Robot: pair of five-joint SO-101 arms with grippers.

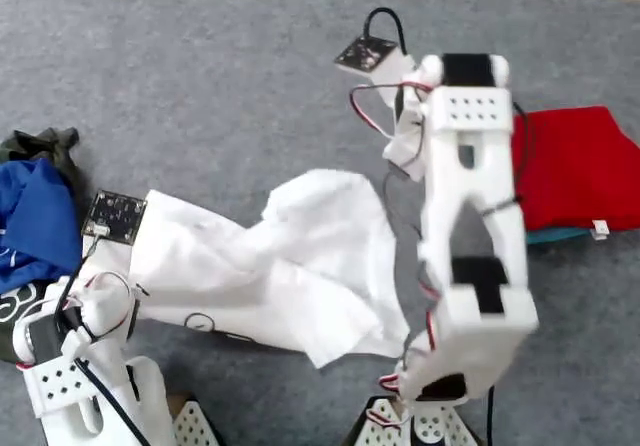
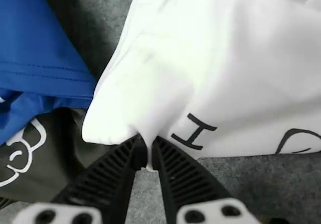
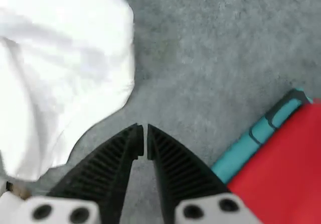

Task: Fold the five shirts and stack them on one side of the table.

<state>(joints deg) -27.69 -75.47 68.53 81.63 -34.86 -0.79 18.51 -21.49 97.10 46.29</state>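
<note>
A crumpled white shirt (image 1: 270,266) with black print lies across the middle of the grey table. My left gripper (image 2: 146,151) is shut on a pinched fold at the edge of the white shirt (image 2: 210,68), near the table's front left. My right gripper (image 3: 144,133) is shut with nothing in it and hangs over bare table between the white shirt (image 3: 55,78) and the folded stack. That stack is a red shirt (image 1: 575,166) on top of a teal shirt (image 1: 555,234), at the table's right side.
A blue shirt (image 1: 35,221) and a dark olive shirt (image 1: 40,146) lie heaped at the left edge, right beside the white shirt. The right arm (image 1: 470,216) stands tall over the centre right. Bare grey table (image 1: 220,96) stretches along the back.
</note>
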